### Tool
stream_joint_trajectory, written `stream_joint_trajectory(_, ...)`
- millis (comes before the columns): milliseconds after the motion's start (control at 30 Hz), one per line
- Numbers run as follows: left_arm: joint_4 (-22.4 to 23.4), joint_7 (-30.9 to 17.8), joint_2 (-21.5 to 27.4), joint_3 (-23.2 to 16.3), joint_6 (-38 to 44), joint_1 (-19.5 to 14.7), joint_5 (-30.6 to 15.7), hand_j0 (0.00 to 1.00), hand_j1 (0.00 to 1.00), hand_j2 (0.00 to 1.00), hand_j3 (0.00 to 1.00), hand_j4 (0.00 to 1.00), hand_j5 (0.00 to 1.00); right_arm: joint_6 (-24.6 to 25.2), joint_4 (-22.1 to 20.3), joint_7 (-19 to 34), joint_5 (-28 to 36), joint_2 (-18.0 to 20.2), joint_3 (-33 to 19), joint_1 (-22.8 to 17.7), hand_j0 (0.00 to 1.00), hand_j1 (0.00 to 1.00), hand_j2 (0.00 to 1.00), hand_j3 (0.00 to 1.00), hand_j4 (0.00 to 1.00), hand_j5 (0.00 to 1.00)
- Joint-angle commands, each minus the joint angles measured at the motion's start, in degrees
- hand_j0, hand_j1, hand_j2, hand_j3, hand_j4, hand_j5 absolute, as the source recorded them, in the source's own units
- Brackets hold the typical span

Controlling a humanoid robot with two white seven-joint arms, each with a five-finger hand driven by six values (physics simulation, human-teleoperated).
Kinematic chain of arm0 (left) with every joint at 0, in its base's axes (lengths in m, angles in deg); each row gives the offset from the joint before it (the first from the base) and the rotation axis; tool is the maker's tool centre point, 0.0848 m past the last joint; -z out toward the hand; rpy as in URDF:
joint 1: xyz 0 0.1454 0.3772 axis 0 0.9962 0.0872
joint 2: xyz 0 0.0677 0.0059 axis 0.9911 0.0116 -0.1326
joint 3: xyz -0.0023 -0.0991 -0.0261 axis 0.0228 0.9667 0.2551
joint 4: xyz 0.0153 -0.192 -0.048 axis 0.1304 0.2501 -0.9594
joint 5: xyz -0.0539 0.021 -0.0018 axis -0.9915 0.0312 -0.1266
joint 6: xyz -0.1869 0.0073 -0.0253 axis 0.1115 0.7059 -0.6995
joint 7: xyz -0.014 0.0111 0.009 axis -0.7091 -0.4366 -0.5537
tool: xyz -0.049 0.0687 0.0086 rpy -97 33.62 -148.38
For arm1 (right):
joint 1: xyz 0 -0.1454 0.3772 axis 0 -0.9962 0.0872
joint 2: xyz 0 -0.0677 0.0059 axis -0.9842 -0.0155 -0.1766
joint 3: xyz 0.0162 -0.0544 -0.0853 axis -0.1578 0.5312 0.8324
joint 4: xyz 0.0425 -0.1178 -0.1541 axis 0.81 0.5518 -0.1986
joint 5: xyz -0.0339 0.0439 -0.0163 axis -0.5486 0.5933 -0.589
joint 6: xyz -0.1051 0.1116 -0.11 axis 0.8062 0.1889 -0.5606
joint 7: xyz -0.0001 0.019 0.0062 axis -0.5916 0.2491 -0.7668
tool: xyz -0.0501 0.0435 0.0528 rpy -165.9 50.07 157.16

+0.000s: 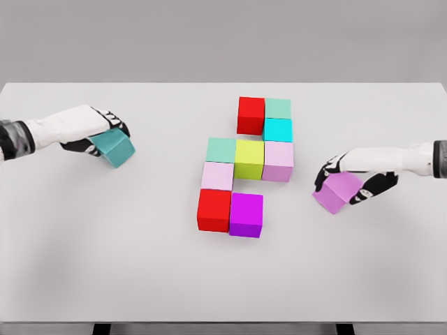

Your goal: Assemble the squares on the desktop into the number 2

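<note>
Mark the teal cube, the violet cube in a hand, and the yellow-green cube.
teal cube (117, 148): head view, front face, in left hand (98, 129).
violet cube (338, 191): head view, top face, in right hand (353, 178).
yellow-green cube (249, 157): head view, top face.

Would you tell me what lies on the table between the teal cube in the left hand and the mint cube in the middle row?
Nothing: in the head view, the white table is bare between the teal cube and the mint cube.
</note>
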Motion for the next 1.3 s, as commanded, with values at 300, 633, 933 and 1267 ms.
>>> stream_joint_trajectory(300, -4.4, 0.0, -0.8, 0.1, 4.5, -0.6, -3.4, 0.49, 0.49, 0.49, 0.49, 0.49, 0.49, 0.1, -11.8, 0.0, -7.2, 0.6, 0.1, 0.3, 0.65, 0.65, 0.65, 0.65, 0.65, 0.65)
stream_joint_trajectory(633, -4.4, 0.2, -4.2, 0.7, 10.3, -0.9, -3.8, 0.49, 0.49, 0.49, 0.49, 0.49, 0.49, 0.1, -14.0, 0.0, -8.8, 0.3, 0.7, 0.4, 0.65, 0.65, 0.65, 0.65, 0.65, 0.65)
stream_joint_trajectory(933, -3.8, 0.2, -7.8, 0.6, 18.7, -1.8, -5.9, 0.49, 0.49, 0.49, 0.49, 0.49, 0.49, 0.1, -14.2, 0.0, -9.3, -1.0, 1.3, 0.7, 0.65, 0.65, 0.65, 0.65, 0.65, 0.65)
stream_joint_trajectory(1267, 2.0, 0.3, -15.6, 0.4, 22.6, -3.8, -4.8, 0.48, 0.48, 0.48, 0.48, 0.48, 0.48, 0.1, -14.3, 0.0, -9.4, -2.6, 1.9, 0.8, 0.65, 0.65, 0.65, 0.65, 0.65, 0.65)
